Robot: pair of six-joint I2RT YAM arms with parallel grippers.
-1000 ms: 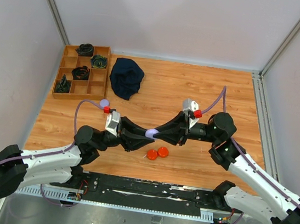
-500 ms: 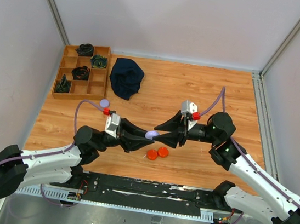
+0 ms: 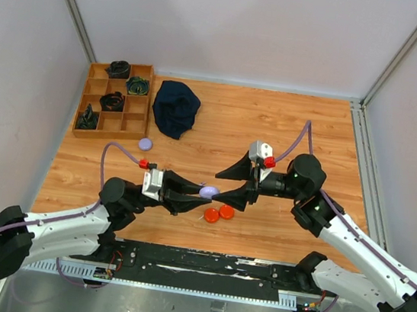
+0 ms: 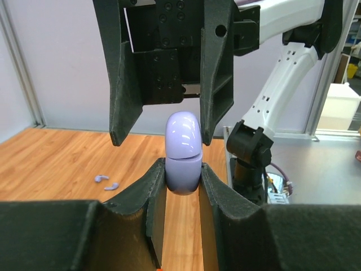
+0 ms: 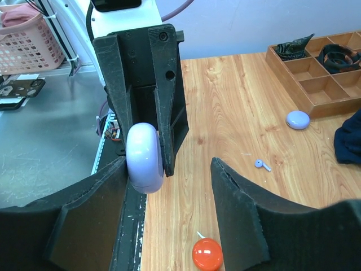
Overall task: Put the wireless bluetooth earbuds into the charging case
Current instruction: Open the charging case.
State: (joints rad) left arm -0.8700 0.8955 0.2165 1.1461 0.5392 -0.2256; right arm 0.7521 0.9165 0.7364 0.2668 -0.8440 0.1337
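Note:
My left gripper (image 3: 202, 192) is shut on a closed lavender charging case (image 3: 208, 192) and holds it above the table. In the left wrist view the case (image 4: 183, 151) stands upright between my fingers (image 4: 148, 195). My right gripper (image 3: 229, 183) is open, its jaws spread wide on either side of the case, which sits close to one finger (image 5: 84, 220) in the right wrist view (image 5: 145, 158). Two lavender earbuds (image 4: 106, 181) lie on the wood; one shows in the right wrist view (image 5: 261, 165). I see no orange-red earbuds.
Two orange discs (image 3: 218, 213) lie just near of the grippers; one shows in the right wrist view (image 5: 207, 254). A lavender disc (image 3: 145, 144) lies to the left. A wooden tray (image 3: 140, 101) with dark items and a dark cloth (image 3: 175, 108) sit at the back left.
My right gripper was closed around the case with the left one; it has opened wide. My left gripper has drawn slightly back toward the near left with the case.

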